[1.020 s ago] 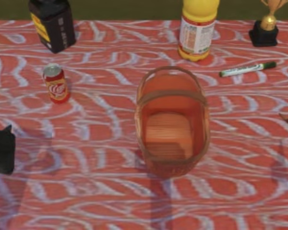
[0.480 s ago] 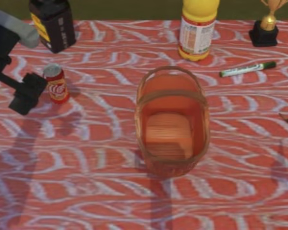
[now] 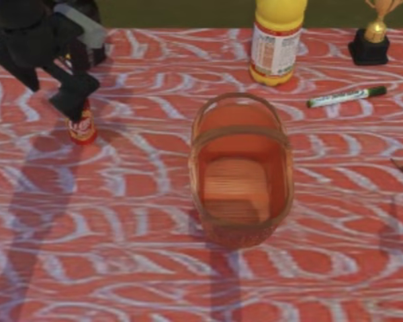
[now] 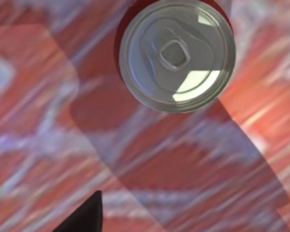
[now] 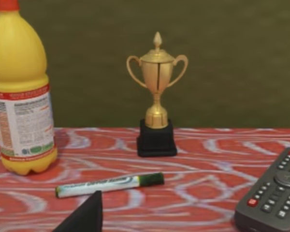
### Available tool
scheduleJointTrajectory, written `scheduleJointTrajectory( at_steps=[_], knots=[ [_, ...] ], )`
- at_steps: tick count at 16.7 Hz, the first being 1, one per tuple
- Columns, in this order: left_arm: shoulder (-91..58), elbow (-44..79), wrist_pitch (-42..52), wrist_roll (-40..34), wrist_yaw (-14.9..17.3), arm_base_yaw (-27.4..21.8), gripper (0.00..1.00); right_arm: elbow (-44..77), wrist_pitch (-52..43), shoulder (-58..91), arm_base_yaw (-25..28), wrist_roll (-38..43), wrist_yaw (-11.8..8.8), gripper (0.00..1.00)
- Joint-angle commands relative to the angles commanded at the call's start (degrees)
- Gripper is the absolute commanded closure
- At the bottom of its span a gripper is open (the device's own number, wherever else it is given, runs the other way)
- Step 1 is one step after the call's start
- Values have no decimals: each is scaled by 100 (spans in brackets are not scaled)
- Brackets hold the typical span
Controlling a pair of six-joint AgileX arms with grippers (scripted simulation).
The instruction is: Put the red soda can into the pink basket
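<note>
Red soda can (image 3: pixel 82 125) stands on red-swirled table (image 3: pixel 121 268); left fingers' (image 3: pixel 74 100) state unclear.

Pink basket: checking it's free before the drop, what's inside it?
The pink basket shows only its bare woven floor. Its handle covers one thin strip.

The left gripper (image 3: pixel 77 100) has swung in from the desk's nine-o'clock edge to directly above the red soda can (image 3: pixel 82 127).

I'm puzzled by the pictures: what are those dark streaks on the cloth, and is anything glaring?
Top view: long arm shadows cross the tablecloth below the left gripper. Left wrist view: bright glints on the red soda can top, with a shadow beside it.
</note>
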State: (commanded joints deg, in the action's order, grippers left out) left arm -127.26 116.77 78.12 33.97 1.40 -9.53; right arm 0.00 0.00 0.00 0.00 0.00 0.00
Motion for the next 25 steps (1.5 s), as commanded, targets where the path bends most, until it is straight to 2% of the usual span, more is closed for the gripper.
scheduleJointTrajectory(
  at_steps=[4, 8, 14, 21, 25],
  knots=[
    [-1171, 1429, 394, 313, -73, 24, 0, 0, 0, 0, 0, 0, 0, 0],
    [-1586, 1954, 496, 424, -104, 39, 0, 0, 0, 0, 0, 0, 0, 0],
    [-1575, 1921, 468, 419, -102, 31, 0, 0, 0, 0, 0, 0, 0, 0],
    [-1552, 849, -578, 428, -105, 44, 0, 0, 0, 0, 0, 0, 0, 0],
    [-1554, 762, -664, 430, -105, 45, 0, 0, 0, 0, 0, 0, 0, 0]
  ],
)
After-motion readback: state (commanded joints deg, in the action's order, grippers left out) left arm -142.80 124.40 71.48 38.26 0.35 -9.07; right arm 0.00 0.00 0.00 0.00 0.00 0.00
